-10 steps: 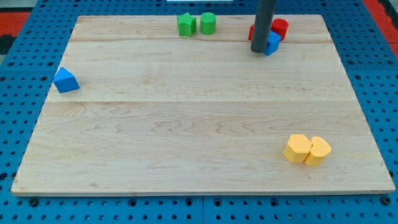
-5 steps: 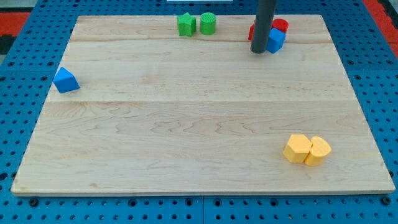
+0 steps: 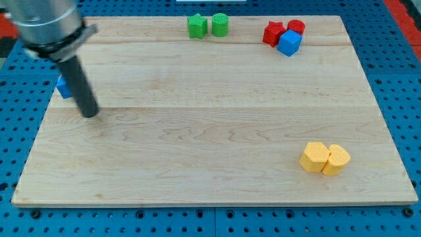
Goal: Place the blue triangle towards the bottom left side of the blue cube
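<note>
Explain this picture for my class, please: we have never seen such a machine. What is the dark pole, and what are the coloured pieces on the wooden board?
The dark pole is the end of a robot arm. It has no hand; it only pushes pieces about with my tip, which touches the wooden board. There is one camera, looking down at the board from the front. Nothing is held.

My tip stands near the view's left edge, just below and right of the blue triangle, which the pole partly hides. At the view's top right sits the blue cube, against two red blocks. Two green blocks sit at the top middle, and two yellow blocks at the bottom right.
</note>
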Tool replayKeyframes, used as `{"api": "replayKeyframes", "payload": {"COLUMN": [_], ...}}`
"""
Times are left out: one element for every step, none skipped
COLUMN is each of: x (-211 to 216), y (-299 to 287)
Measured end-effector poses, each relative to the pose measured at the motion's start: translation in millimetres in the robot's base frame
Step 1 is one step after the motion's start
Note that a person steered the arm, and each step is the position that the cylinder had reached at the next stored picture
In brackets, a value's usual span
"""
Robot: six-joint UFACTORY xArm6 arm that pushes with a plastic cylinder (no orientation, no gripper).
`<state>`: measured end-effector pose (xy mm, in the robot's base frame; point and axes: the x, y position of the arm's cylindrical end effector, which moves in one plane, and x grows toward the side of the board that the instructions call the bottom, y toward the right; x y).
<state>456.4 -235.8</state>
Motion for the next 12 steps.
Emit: {"api": "replayKeyframes", "payload": {"x": [-31.5,-54.9,-55.0,-61.4,-69.5,-80.1,-104.2,-105.4,-105.4,-105.5,-122.2,-102.1], "y": [-64.4,-37.8,12.3,12.7,12.7,22.8,58.4,112.1,162.5,212.6,225.9,209.2]}}
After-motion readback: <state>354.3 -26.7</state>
